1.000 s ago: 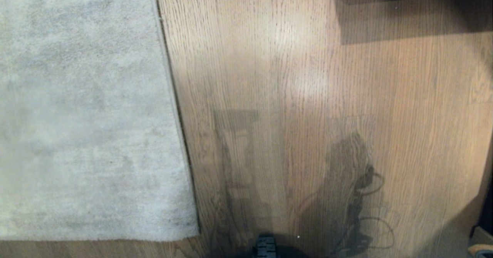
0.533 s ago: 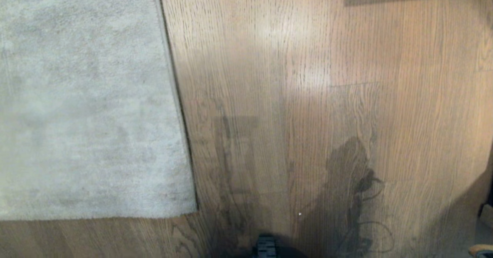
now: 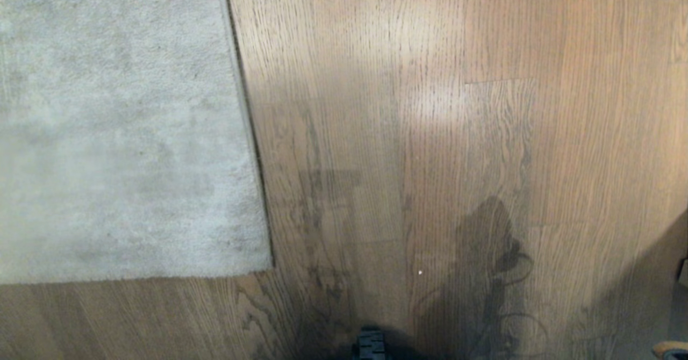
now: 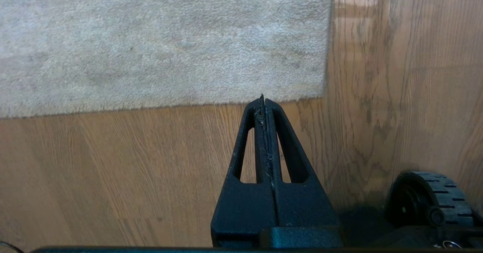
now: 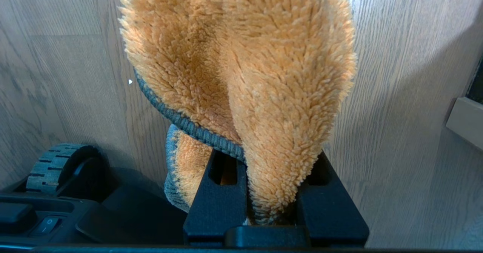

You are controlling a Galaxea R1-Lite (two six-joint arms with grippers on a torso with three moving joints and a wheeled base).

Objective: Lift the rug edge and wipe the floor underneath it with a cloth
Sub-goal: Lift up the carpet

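The pale grey rug (image 3: 123,123) lies flat on the brown wooden floor (image 3: 430,134), filling the left of the head view. Its near rug edge (image 3: 134,279) and right rug edge (image 3: 247,107) meet at a corner. In the left wrist view my left gripper (image 4: 263,99) is shut and empty, held above the floor just short of the rug edge (image 4: 151,107). In the right wrist view my right gripper (image 5: 271,158) is shut on the fluffy orange cloth (image 5: 264,56) with its grey hem. The cloth hangs over the fingers (image 5: 219,192). A scrap of the cloth (image 3: 669,347) shows at the head view's lower right corner.
A wheel of my base (image 4: 430,196) sits on the floor between the two grippers. A pale board (image 5: 464,121) lies at the floor's far right. Shadows of my arms fall on the planks (image 3: 489,252).
The whole scene has slid up the head view, so the camera has moved: the rug's near edge sits higher and the pale object at top right has left the picture.
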